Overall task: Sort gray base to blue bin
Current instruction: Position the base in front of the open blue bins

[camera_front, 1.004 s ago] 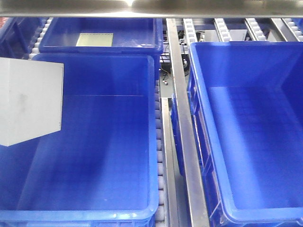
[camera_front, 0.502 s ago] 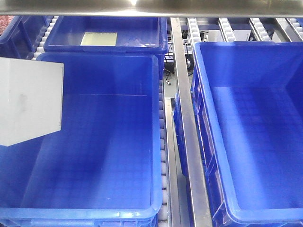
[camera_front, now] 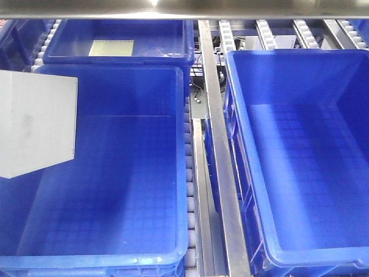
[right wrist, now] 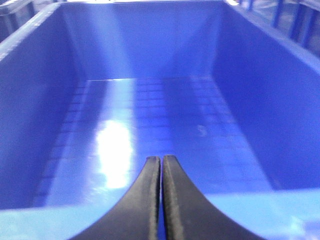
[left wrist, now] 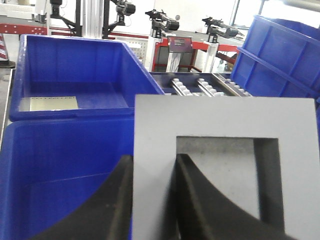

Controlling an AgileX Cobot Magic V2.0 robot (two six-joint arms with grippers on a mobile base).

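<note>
Gray base [camera_front: 36, 124] clamped by left fingers [left wrist: 102, 210] over blue bin [camera_front: 92, 261] edge; right fingers [right wrist: 150, 200] together.

Container: deep rectangular blue plastic tote [right wrist: 150, 55], waffle-grid floor, bright glare on the left of its floor.
Tool: right gripper [right wrist: 161, 160], black curved fingers pressed together, at the tote's near rim.

Gray base [camera_front: 36, 124] above blue bin [camera_front: 115, 202]
</note>
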